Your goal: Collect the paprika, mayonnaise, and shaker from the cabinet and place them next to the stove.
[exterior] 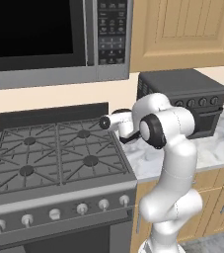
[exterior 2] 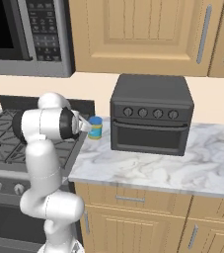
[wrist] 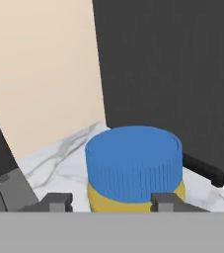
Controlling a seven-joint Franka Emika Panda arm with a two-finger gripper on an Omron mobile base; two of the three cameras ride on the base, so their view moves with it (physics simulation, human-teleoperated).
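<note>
Though ribbed-lidded, squat round mayonnaise (wrist: 133, 170)

Mayonnaise (exterior 2: 95, 128) on counter (exterior 2: 148, 165), between stove (exterior 2: 5, 143) on left, toaster oven (exterior 2: 150, 114) on right.

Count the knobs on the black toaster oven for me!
4, in a row across the front of the toaster oven, above its door: first, second, third, fourth.
</note>
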